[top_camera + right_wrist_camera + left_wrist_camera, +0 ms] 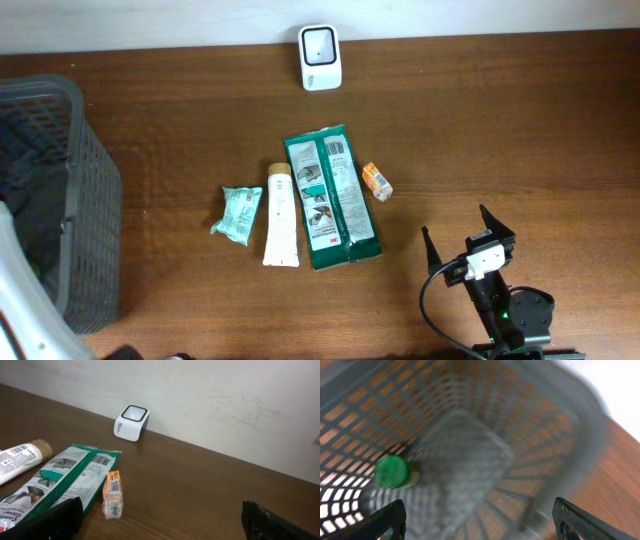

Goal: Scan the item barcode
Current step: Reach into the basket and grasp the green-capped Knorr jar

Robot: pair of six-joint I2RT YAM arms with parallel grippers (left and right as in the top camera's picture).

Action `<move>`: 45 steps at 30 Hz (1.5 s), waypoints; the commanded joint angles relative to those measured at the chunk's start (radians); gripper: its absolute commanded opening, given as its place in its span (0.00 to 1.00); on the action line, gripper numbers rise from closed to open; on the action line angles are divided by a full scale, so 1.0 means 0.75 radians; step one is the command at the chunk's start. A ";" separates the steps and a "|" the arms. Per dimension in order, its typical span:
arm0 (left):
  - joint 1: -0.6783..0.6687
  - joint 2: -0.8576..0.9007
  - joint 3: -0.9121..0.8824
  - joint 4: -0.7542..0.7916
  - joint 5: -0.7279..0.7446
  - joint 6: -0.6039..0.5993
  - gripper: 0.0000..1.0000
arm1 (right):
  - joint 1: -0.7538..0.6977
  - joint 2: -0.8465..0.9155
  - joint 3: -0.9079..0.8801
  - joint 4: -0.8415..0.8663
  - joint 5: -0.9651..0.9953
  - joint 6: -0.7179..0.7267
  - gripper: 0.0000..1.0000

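The white barcode scanner (320, 57) (132, 423) stands at the table's far edge. In the middle lie a green packet (331, 196) (60, 475), a white tube (281, 213) (20, 457), a small teal packet (238, 213) and a small orange packet (377, 181) (113, 494). My right gripper (458, 232) (160, 510) hovers open at the front right, holding nothing, with the orange packet just ahead of its left finger. My left gripper (479, 510) is open and empty above the grey basket (485, 405). A green round cap (392, 471) lies on the basket floor.
The grey mesh basket (90, 200) takes up the left end of the table, with my white left arm (12, 290) over its front part. A pale wall rises behind the scanner. Bare wood lies right of the orange packet.
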 commanded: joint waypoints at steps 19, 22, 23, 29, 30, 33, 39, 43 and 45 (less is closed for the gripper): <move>0.519 0.286 -0.500 0.212 -0.019 -0.119 1.00 | 0.009 -0.010 -0.006 -0.006 0.006 0.006 0.98; 0.561 0.286 -0.583 0.300 -0.061 -0.114 0.99 | 0.009 -0.010 -0.006 -0.007 0.006 0.006 0.98; 0.569 0.286 -0.603 0.325 -0.061 -0.101 0.98 | 0.009 -0.010 -0.006 -0.007 0.006 0.006 0.98; 0.573 0.287 -0.657 0.414 -0.086 -0.068 0.96 | 0.009 -0.010 -0.006 -0.007 0.006 0.006 0.98; 0.573 0.287 -0.665 0.429 -0.087 -0.056 0.96 | 0.009 -0.010 -0.006 -0.007 0.006 0.006 0.98; 0.575 0.292 -0.698 0.484 -0.087 -0.032 0.96 | 0.009 -0.010 -0.006 -0.007 0.006 0.006 0.98; 0.575 0.325 -0.709 0.559 -0.084 -0.009 0.95 | 0.009 -0.010 -0.006 -0.006 0.006 0.006 0.98; 0.575 0.351 -0.709 0.588 -0.081 0.009 0.96 | 0.009 -0.010 -0.006 -0.007 0.006 0.006 0.98; 0.575 0.370 -0.709 0.598 -0.081 0.009 0.95 | 0.009 -0.010 -0.006 -0.006 0.006 0.006 0.98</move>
